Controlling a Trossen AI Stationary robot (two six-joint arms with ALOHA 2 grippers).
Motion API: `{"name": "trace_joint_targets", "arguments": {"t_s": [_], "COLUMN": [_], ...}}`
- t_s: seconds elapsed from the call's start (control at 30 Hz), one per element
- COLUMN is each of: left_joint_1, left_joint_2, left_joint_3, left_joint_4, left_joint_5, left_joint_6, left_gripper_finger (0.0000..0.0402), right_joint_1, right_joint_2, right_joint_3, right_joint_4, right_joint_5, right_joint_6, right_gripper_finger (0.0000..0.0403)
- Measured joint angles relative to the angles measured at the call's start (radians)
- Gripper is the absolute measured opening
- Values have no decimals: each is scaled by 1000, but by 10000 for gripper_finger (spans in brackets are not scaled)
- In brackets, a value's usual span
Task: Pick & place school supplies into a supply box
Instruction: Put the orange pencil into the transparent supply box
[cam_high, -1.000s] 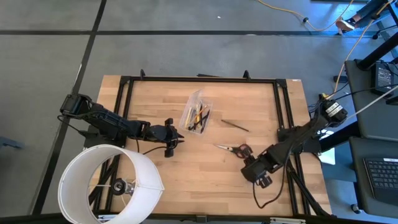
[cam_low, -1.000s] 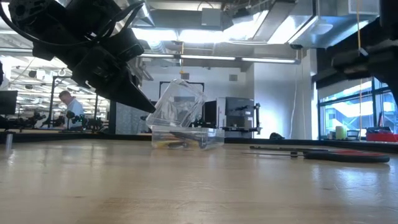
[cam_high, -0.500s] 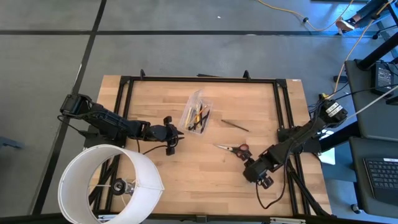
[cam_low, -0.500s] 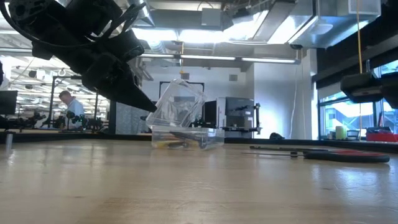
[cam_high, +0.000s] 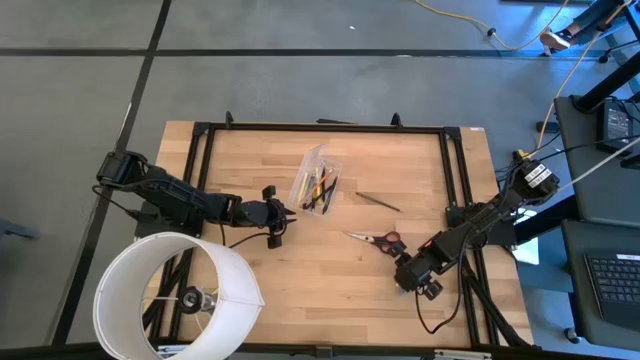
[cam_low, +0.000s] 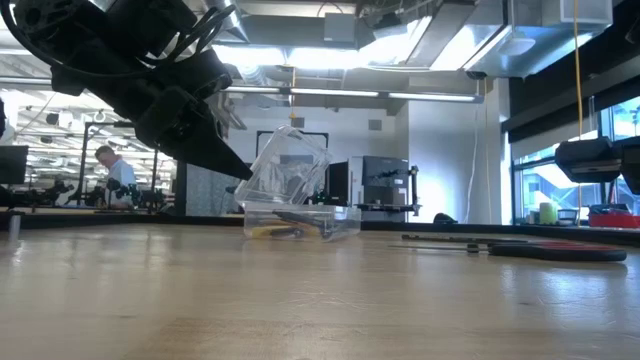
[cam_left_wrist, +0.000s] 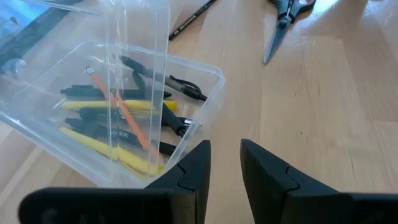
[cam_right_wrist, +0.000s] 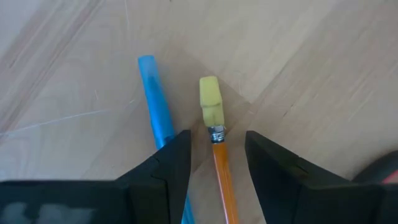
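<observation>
Supply box (cam_high: 317, 187) sits mid-table, lid up, w/ several pens and pencils (cam_left_wrist: 118, 121) already inside. Left gripper (cam_high: 287, 217) hovers just beside the box on the left-arm side, fingers a little apart, holding nothing. Scissors (cam_high: 375, 239) lie flat on the wood off the box's right-arm side, toward the near edge; one dark pen (cam_high: 378, 201) lies loose betw. them and the box. Right gripper (cam_right_wrist: 214, 171) is further out past the scissors, jaws apart, straddling an orange pencil (cam_right_wrist: 219, 162) w/ a yellow eraser; a blue pen (cam_right_wrist: 158, 127) lies partly beneath one finger, so closing may nudge it. Judgement: pencil is light, stiff, round, prob. rolls and slips; pinch across the shaft near mid-length so it doesn't tip. The scissors should be heavier at the handles, best taken near the pivot
</observation>
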Motion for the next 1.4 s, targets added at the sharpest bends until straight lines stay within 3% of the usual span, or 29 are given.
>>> {"name": "trace_joint_targets", "arguments": {"t_s": [0.63,1.17,1.4], "left_joint_1": [0,0,0], "left_joint_2": [0,0,0], "left_joint_3": [0,0,0], "left_joint_4": [0,-1,-4], "left_joint_5": [0,0,1], "left_joint_6": [0,0,0], "left_gripper_finger": [75,75,75], "right_joint_1": [0,0,0], "right_joint_2": [3,1,2], "right_joint_3": [-3,-37,-26], "right_joint_4": [50,76,88], "right_joint_5": [0,1,21], "right_joint_6": [-34,-52,32], "right_gripper_finger": [154,45,28]}}
